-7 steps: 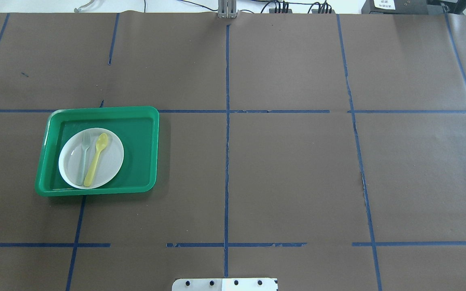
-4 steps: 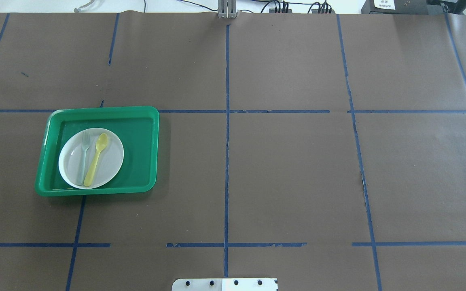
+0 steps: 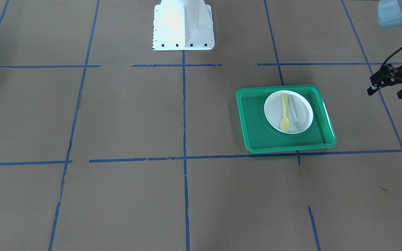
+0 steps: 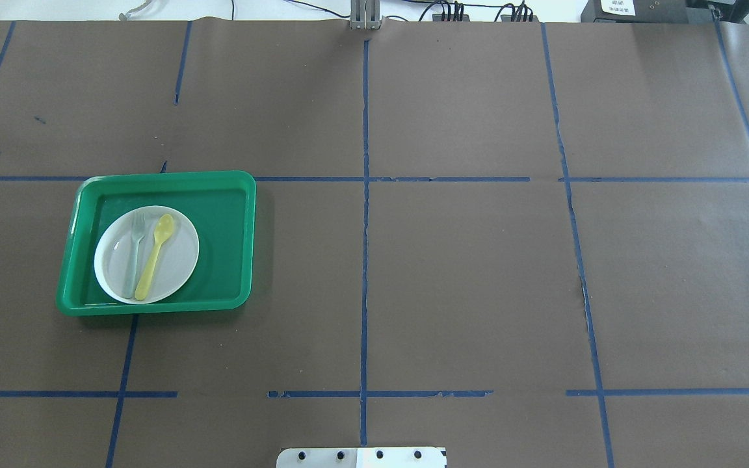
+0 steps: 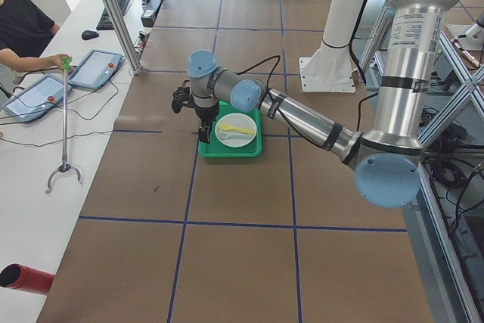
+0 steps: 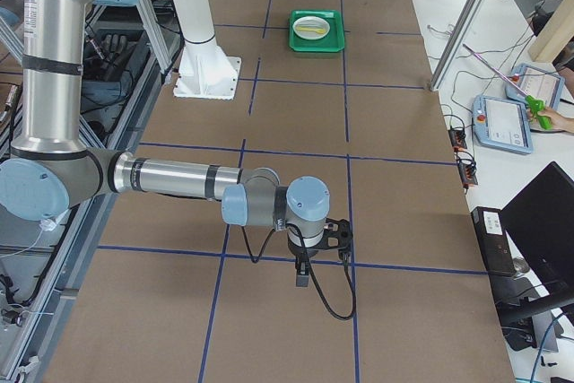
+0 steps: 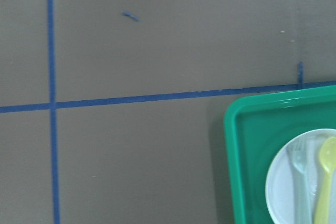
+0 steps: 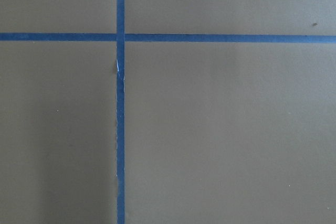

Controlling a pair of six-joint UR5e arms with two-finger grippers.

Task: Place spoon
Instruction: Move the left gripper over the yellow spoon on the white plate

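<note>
Though both arms are in view, nothing is held: the spoon (image 4: 153,258) lies on the white plate (image 4: 179,266) inside the green tray (image 4: 231,247), left of centre in the overhead view, with its bowl toward the top of the frame and its handle end at the plate's lower rim. The fork (image 4: 134,253) lies just beside it on its left, nearly parallel. The left gripper (image 5: 203,135) hangs over the brown table (image 4: 465,273) near the tray's outer side, apart from it; its fingers are wide apart. The right gripper (image 6: 302,277) hangs over a blue tape crossing well apart from the tray, its fingers likewise wide apart. A white label (image 4: 618,6) sits at the overhead frame's upper right, its print too small to read.
</note>
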